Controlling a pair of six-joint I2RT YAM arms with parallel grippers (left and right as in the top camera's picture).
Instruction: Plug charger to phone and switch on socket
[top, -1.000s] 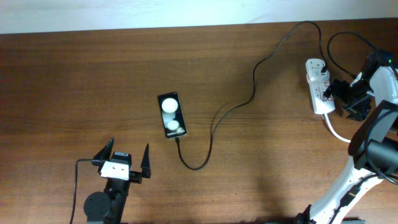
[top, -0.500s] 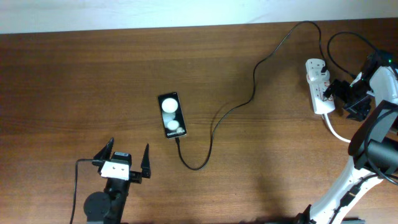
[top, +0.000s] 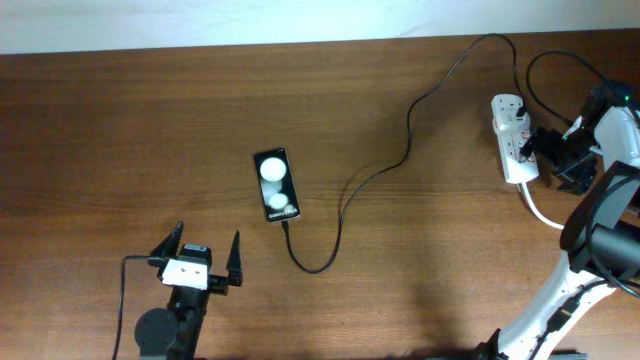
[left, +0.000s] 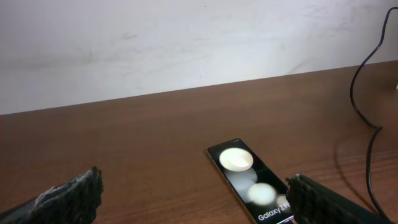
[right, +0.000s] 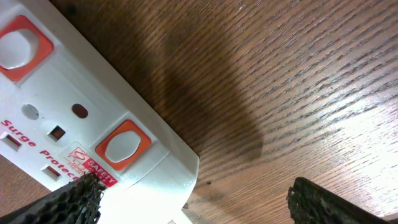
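Socket (top: 512, 140): lies lengthwise away from robot, just left of right hand (right: 202, 200), spread wide, empty. Left hand (top: 208, 236) well apart, wide.

Phone (left: 252, 183) screen read "Galaxy Z", rest hidden behind the left gripper's finger. Socket (right: 93, 124) carried red lettering "Surge Protec…", partly hidden. Red sticker (right: 93, 167) on it read "SAFETY"; smaller print below was illegible.
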